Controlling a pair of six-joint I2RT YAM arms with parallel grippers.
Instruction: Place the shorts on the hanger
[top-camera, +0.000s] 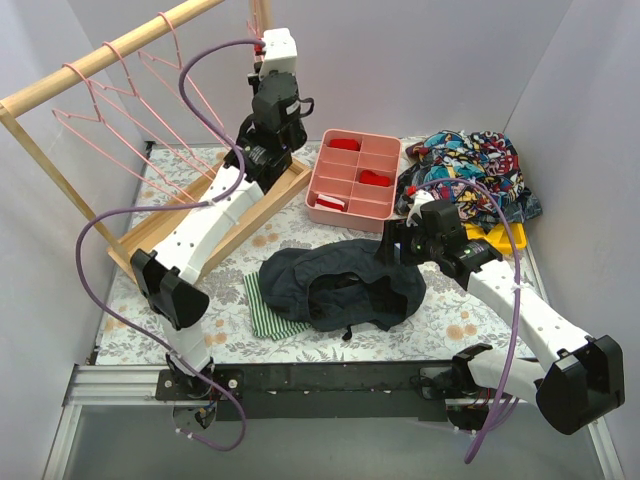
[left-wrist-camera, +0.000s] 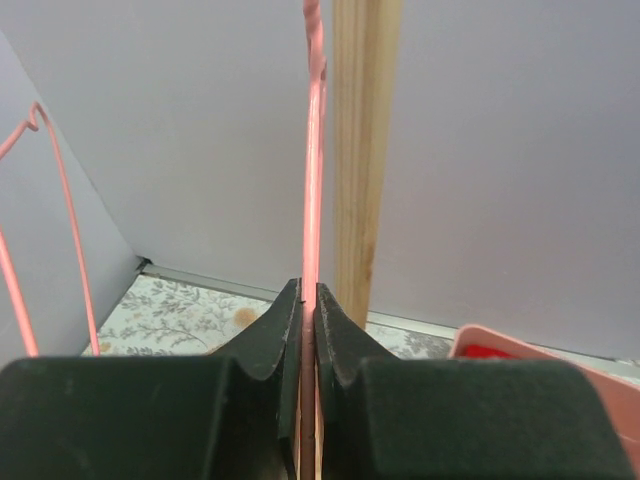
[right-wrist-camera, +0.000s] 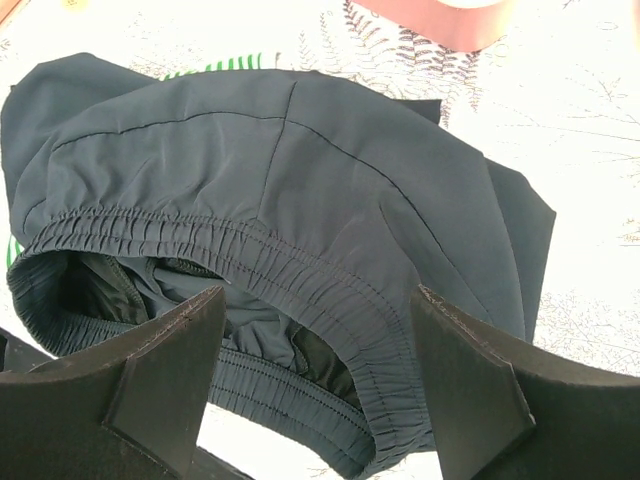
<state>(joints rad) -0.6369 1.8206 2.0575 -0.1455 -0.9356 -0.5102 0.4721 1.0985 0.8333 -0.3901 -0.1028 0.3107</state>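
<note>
The dark navy shorts lie crumpled on the flowered table, waistband open toward the near edge. My right gripper is open and hovers just over their right side. In the right wrist view its fingers straddle the gathered waistband without closing on it. My left gripper is raised at the back by the rack's upright post. It is shut on the thin pink wire of a hanger, which runs straight up between the fingertips.
Other pink hangers hang from the wooden rail. The rack's upright post stands right behind the held wire. Green-striped shorts lie under the navy ones. A pink compartment tray and a colourful garment sit at the back right.
</note>
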